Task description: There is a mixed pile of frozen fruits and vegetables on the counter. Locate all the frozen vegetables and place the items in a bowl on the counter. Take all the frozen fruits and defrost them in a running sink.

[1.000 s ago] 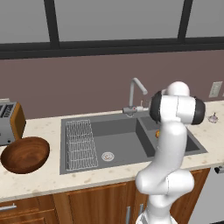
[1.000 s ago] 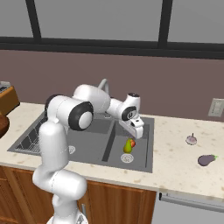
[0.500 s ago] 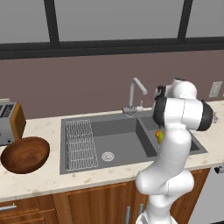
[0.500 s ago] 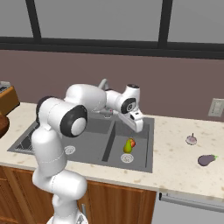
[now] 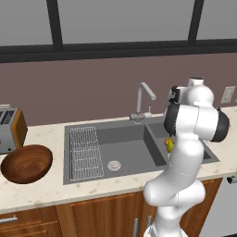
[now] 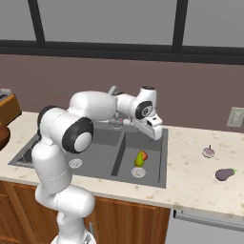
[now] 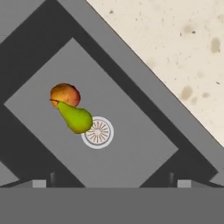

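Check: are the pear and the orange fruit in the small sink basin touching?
Touching. In the hand view the pear's narrow top overlaps the round orange fruit with no gap between them.

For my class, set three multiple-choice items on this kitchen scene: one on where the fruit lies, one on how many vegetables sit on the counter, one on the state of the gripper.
1. Where are the pear and the round orange fruit?
A. in the smaller basin of the sink
B. in the wooden bowl
C. on the counter

2. How many vegetables lie on the counter right of the sink?
A. none
B. two
C. four

3. The gripper is:
A. shut on the pear
B. open and holding nothing
C. shut on the tap

Answers: 1 A, both rest by the drain; 2 B, the eggplant and the pale bulb; 3 B, it hangs above the basin, fruit lying loose below.
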### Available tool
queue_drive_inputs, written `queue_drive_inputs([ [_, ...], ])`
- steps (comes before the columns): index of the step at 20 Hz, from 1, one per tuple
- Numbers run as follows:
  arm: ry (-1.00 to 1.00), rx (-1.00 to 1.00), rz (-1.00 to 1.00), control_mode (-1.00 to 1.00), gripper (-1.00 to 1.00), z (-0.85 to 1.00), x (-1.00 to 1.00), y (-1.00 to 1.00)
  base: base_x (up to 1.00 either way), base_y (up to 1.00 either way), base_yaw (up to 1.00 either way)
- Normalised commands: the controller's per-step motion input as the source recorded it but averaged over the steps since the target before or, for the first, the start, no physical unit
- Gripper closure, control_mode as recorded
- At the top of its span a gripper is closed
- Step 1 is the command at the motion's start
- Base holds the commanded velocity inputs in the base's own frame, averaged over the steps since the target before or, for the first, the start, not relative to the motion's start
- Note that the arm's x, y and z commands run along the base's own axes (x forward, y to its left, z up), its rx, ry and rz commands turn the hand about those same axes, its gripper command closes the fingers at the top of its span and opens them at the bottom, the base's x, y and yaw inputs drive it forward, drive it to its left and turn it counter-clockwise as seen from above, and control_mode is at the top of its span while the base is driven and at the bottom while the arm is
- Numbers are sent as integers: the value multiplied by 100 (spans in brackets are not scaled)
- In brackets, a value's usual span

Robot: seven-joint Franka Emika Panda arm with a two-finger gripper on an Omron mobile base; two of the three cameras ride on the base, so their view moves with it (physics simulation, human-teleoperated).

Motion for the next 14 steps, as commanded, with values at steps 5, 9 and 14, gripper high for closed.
queue_drive_inputs([
  [5,-3,-12,0,-100,-100,2,-5,-6,0,0,0],
  [9,-1,-16,-1,-100,-100,-2,-10,-18,0,0,0],
  [14,-3,-16,0,-100,-100,1,-9,-34,0,0,0],
])
